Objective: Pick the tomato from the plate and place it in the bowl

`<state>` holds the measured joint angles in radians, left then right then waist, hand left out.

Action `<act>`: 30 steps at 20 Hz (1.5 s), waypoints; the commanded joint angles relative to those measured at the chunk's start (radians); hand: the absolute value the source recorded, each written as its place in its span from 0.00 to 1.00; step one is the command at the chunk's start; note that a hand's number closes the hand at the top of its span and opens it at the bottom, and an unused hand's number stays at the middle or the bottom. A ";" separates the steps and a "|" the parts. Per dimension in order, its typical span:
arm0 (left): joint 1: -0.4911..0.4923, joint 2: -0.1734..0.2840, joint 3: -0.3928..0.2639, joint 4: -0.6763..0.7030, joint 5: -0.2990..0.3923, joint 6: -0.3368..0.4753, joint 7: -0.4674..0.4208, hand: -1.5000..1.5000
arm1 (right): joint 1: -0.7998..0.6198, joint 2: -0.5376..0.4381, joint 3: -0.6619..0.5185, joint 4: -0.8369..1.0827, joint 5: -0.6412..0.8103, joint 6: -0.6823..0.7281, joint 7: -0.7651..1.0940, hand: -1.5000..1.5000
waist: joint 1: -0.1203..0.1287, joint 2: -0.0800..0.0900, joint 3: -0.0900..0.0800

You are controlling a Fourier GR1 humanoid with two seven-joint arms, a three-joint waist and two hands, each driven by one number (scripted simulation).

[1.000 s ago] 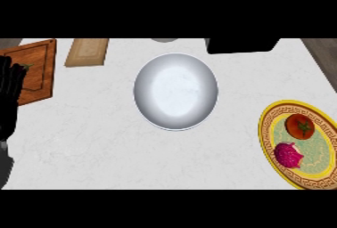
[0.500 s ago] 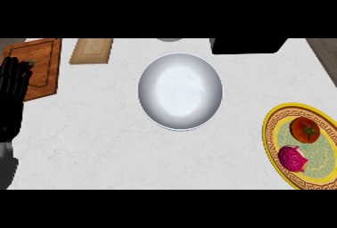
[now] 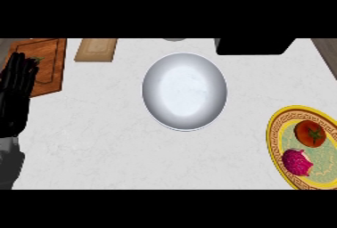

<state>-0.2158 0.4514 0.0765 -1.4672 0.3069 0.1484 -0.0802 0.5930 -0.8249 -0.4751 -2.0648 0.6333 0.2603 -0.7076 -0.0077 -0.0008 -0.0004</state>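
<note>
A red tomato point(image 3: 310, 132) with a green stem lies on a yellow patterned plate point(image 3: 279, 138) at the right edge of the head view. Beside it on the same plate sits a purple-red vegetable point(image 3: 297, 162). A plain white bowl point(image 3: 185, 91) rests on the counter's middle, well left of the plate. My left hand point(image 3: 16, 95) stands at the far left edge, open with fingers straight up, far from the tomato. No right hand shows anywhere.
A brown wooden board point(image 3: 47, 62) lies at the back left, partly behind my left hand. A smaller tan board point(image 3: 96, 49) is next to it. A black object point(image 3: 255, 46) sits at the back right.
The whole scene has slid to the right in the view, and more of my left hand shows at the left edge. Nothing on the counter has moved.
</note>
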 commanded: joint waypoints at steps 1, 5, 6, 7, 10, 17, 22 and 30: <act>-0.032 -0.008 0.000 -0.044 -0.019 0.020 0.064 0.50 | -0.079 0.039 0.088 0.096 0.123 -0.012 -0.022 0.00 | 0.010 0.001 0.001; 0.003 -0.031 -0.008 -0.086 -0.034 0.009 0.081 0.50 | -0.176 0.083 0.152 0.134 0.206 0.013 0.040 0.00 | 0.014 0.001 0.001; 0.015 -0.024 0.037 -0.015 -0.012 -0.051 0.012 0.50 | -0.161 0.080 0.087 0.121 0.179 0.060 -0.001 0.00 | 0.006 0.000 0.000; 0.021 -0.044 0.006 -0.062 -0.058 -0.003 0.044 0.50 | -0.179 0.089 0.097 0.144 0.197 0.058 -0.017 0.00 | 0.007 0.000 0.001; -0.051 -0.056 0.019 0.031 -0.079 0.001 0.009 0.50 | -0.314 0.100 0.177 0.287 0.244 0.031 -0.002 0.00 | 0.009 0.002 0.001; -0.067 -0.078 0.046 0.044 -0.080 -0.035 0.020 0.50 | -0.412 0.164 0.203 0.454 0.351 -0.041 -0.045 0.00 | 0.007 0.002 0.001; -0.031 -0.061 0.081 -0.010 -0.084 -0.072 0.066 0.50 | -0.457 0.196 0.205 0.422 0.368 0.008 -0.043 0.00 | 0.006 0.000 0.000; -0.021 -0.117 0.068 -0.002 -0.136 -0.054 0.027 0.50 | -0.597 0.247 0.272 0.663 0.469 -0.127 -0.110 0.00 | 0.011 0.002 0.001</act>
<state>-0.2360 0.3629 0.1525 -1.4880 0.2012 0.0820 -0.0319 0.0653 -0.6222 -0.2498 -1.4939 1.0419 0.1925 -0.8209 0.0007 0.0003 0.0001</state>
